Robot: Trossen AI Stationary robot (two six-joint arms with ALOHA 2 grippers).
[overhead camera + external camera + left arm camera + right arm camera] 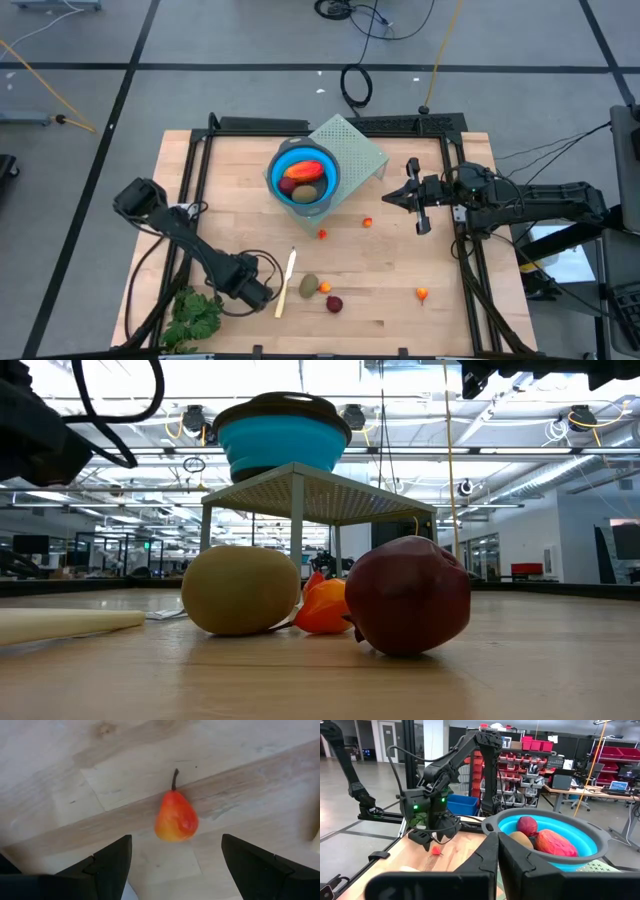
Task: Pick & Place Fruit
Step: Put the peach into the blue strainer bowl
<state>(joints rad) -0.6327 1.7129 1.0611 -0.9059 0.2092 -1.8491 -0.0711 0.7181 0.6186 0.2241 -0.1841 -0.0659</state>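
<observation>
The table carries a pale green perforated stand at its far middle, and the blue bowl sits on it. In the bowl lie an orange-red oblong, a dark red ball and a brown-green oval.

The left gripper hangs low over the near left of the table, fingers apart, with a small orange-red pear on the wood between them, apparently untouched.

The right gripper waits at the right, beside the stand, fingers together.

A leafy bunch lies at the near left edge, a cream stick beside the left gripper.

Near the front lie an oval, an orange bit and a red ball; three tiny bits are scattered farther right.
</observation>
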